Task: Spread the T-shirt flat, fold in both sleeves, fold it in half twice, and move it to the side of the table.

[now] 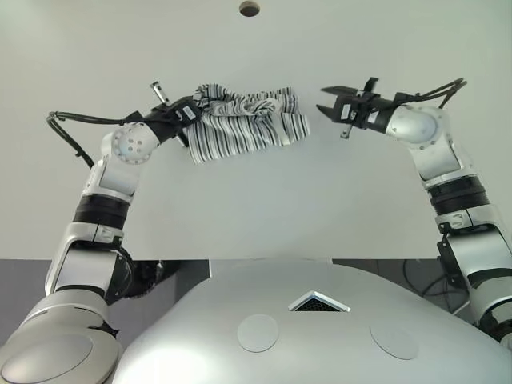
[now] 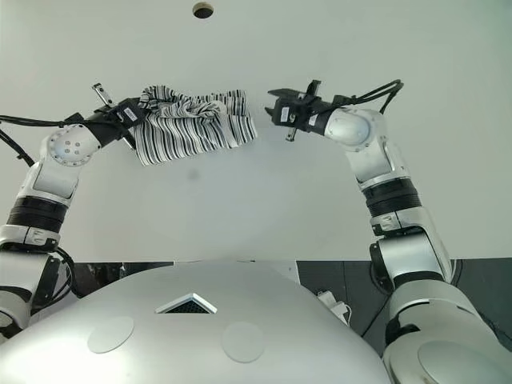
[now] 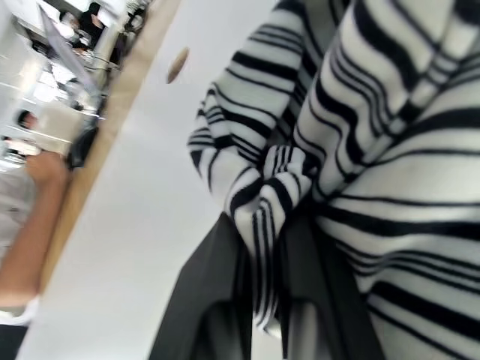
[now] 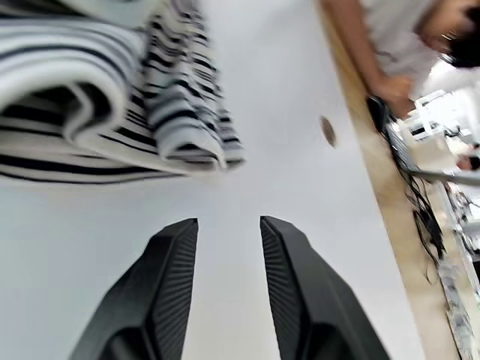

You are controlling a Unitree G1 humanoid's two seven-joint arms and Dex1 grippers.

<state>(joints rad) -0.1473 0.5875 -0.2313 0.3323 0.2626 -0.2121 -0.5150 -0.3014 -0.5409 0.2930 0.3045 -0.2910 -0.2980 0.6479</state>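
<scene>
A black-and-white striped T-shirt [image 1: 244, 120] lies bunched and folded on the white table [image 1: 264, 200], toward its far middle. My left gripper [image 1: 192, 108] is at the shirt's left end, shut on a fold of the striped cloth [image 3: 266, 225]. My right gripper [image 1: 326, 107] hovers just right of the shirt, a short gap from its edge, with its fingers [image 4: 169, 262] apart and nothing between them. In the right wrist view the shirt's folded layers [image 4: 112, 97] lie just ahead of the fingertips.
A small round hole [image 1: 249, 9] sits in the table at the far edge. Bare white tabletop spreads in front of the shirt and to both sides. A person's arm [image 4: 360, 52] rests beyond the table's far edge.
</scene>
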